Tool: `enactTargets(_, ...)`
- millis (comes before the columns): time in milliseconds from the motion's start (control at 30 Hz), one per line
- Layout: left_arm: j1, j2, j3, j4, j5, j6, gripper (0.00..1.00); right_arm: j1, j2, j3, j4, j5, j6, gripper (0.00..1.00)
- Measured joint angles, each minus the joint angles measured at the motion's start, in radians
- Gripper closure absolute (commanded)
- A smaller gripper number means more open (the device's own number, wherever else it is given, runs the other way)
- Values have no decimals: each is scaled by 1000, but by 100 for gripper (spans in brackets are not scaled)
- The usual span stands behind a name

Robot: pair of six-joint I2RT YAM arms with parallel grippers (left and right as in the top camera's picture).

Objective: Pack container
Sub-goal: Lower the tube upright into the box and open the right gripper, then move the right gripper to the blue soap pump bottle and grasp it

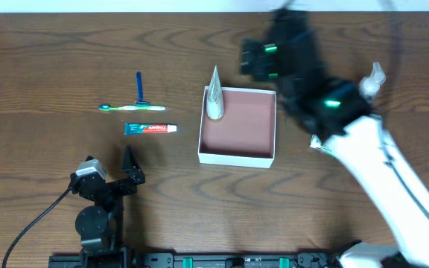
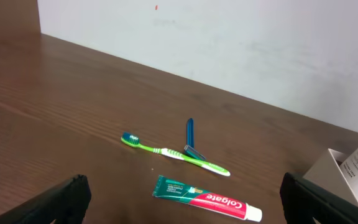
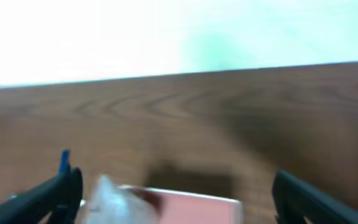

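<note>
Overhead alone the container (image 1: 244,123) shows whole; left end effector (image 2: 184,180) and right end effector (image 3: 176,179) gape empty.

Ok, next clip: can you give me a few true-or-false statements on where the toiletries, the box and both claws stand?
1. The toothpaste lies inside the box. False: it lies on the table, left of the box.
2. A white tube leans in a corner of the box. True.
3. The left claw is shut on the toothbrush. False: it is open and holds nothing; the toothbrush lies on the table.
4. The blue razor lies right by the toothbrush. True.
5. The right claw is open. True.
</note>
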State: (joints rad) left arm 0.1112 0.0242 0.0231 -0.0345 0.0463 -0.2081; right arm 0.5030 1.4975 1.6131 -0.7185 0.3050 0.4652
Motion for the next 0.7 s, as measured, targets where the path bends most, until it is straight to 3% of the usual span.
enactTargets(300,0,0,0,0,0,0,2,-309,-27,6,-293,-113,-3,1)
enactTargets(700,0,0,0,0,0,0,2,-497,118,-1,-358,-188,-18,1)
